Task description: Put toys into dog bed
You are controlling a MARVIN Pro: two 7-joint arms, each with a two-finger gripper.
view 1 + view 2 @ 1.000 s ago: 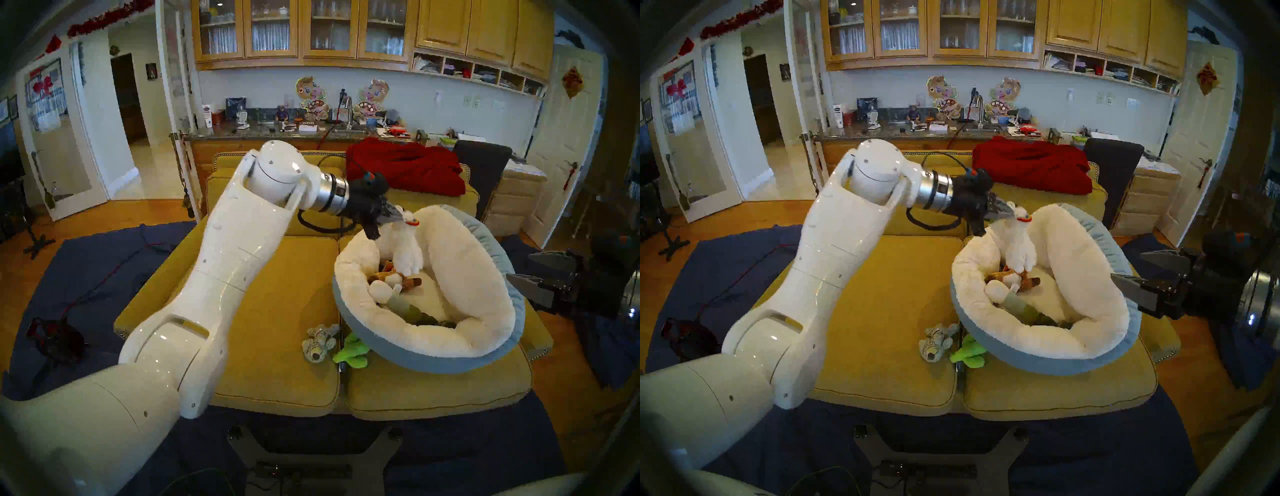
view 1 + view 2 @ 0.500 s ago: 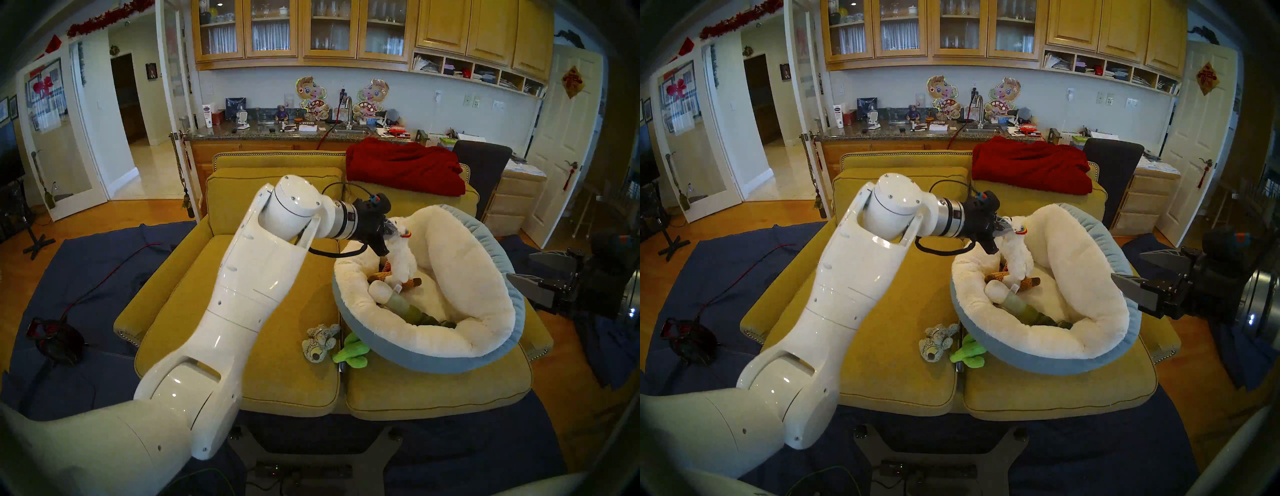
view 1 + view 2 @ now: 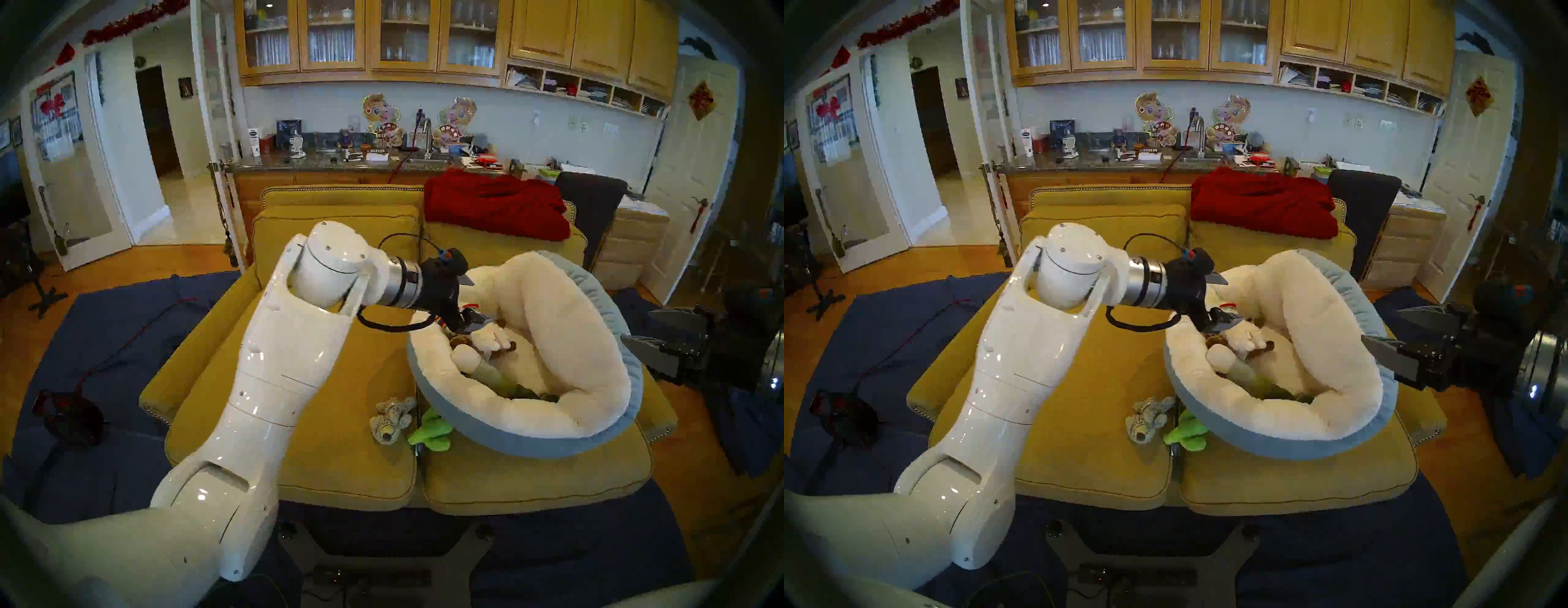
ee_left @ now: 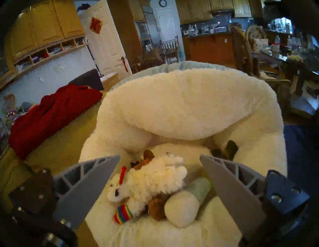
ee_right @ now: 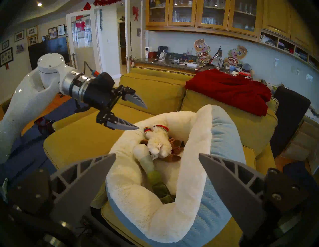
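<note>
The dog bed (image 3: 572,407) sits on the sofa's right cushion, cream fleece inside and light blue outside. In it lie the white lamb (image 3: 490,337) (image 4: 151,179) on top of the brown knitted animal (image 4: 156,207), with the long leek (image 3: 466,356) (image 5: 145,155) beside them. My left gripper (image 3: 477,303) (image 4: 160,156) is open and empty just above the lamb at the bed's far-left rim. The grey mottled animal (image 3: 390,420) and the green cactus (image 3: 430,433) lie on the sofa at the bed's front left. My right gripper (image 3: 635,326) (image 5: 157,154) is open and empty beside the bed's right outer wall.
A red blanket (image 3: 496,208) hangs over the sofa back behind the bed. The mustard seat cushion (image 3: 339,382) lies under my left arm. A dark chair (image 3: 589,204) stands at the back right. A cluttered counter runs behind the sofa.
My left gripper lowered the lamb into the bed and opened. The lamb dropped onto the brown animal. The right arm has not moved.
</note>
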